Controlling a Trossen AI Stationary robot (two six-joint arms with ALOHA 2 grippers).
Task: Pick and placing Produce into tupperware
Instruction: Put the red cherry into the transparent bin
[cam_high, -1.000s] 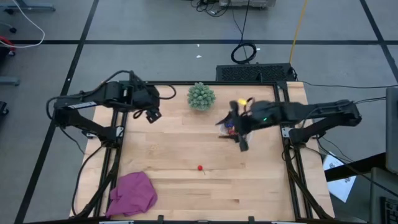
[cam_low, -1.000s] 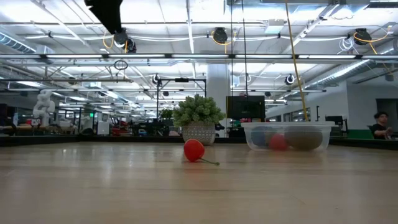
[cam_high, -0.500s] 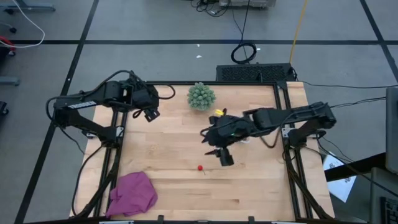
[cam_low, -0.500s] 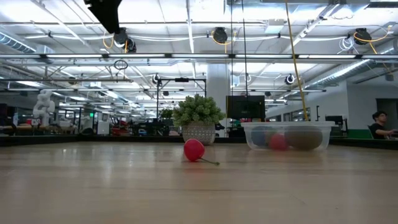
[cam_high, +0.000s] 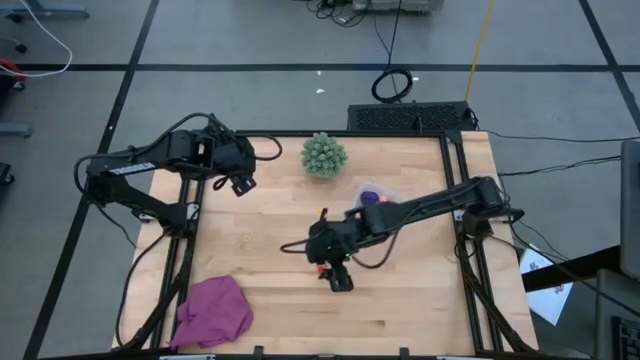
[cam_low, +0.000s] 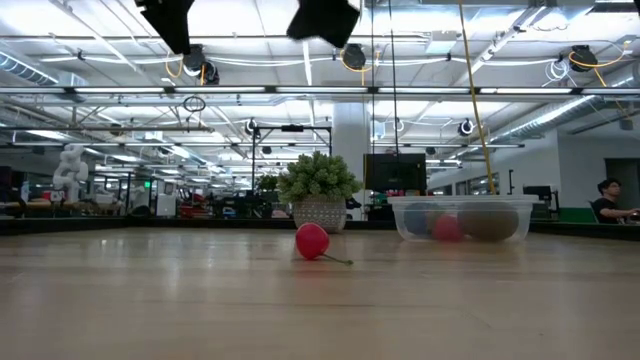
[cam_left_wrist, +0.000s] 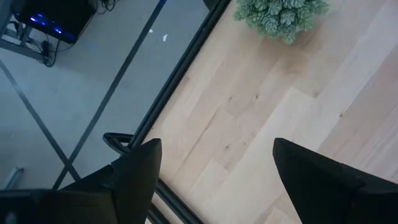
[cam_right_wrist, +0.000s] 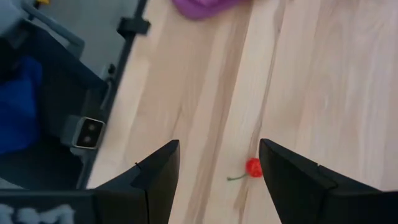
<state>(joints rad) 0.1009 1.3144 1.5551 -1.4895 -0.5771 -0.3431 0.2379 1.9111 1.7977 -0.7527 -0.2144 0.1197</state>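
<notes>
One red berry with a thin stem (cam_low: 312, 241) lies on the wood near the table's middle. My right gripper (cam_right_wrist: 219, 146) hangs open above it, clear of the table, and the berry (cam_right_wrist: 253, 167) shows close to one finger. In the high view the right gripper (cam_high: 331, 264) partly covers the berry (cam_high: 321, 268). The clear tupperware (cam_high: 375, 197) stands toward the far right. Inside the tupperware (cam_low: 462, 218) are a red piece, a brown oval and a dark one. My left gripper (cam_high: 241, 183) waits open, raised near the far left edge.
The green spiky ball (cam_high: 324, 154) sits in a pale pot at the far edge's middle; it also shows in the left wrist view (cam_left_wrist: 280, 15). The magenta cloth (cam_high: 214, 310) lies at the near left corner. Bare wood lies between cloth and berry.
My right arm has swung from over the tupperware toward the table's near left and stretched out, and its gripper now hangs over the red berry. It has come into the low view at the top. The berry, the tupperware and my left arm have stayed put.
</notes>
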